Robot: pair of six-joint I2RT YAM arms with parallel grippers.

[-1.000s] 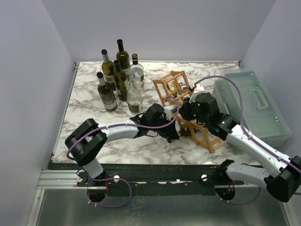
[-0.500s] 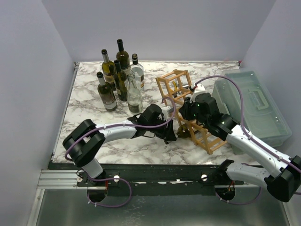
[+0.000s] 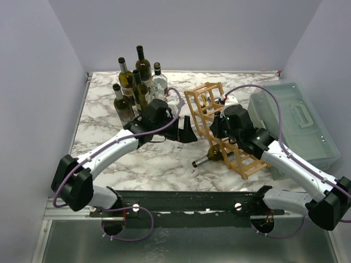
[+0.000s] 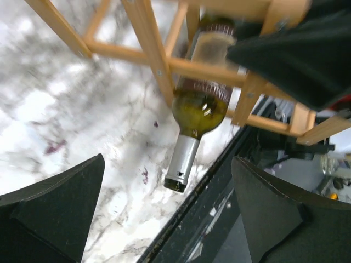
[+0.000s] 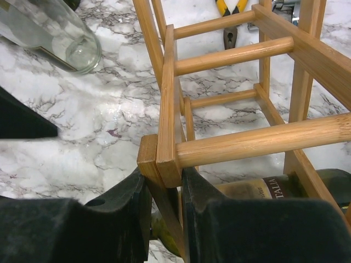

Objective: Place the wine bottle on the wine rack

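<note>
The left tool (image 3: 185, 133) stands wide open, empty. Just ahead of it the green glass wine bottle (image 4: 202, 104) lies in a low cell of the light wooden lattice wine rack (image 5: 241, 142), neck protruding. The right tool (image 5: 163, 189) clamps a rack post; tilting the rack there could slide the bottle out.

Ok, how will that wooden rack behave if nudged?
Probably light and tippy: the rack is thin open sticks. The bottle lying low in it likely adds weight but could slide out. The right pincer clamping a corner should steady it.
</note>
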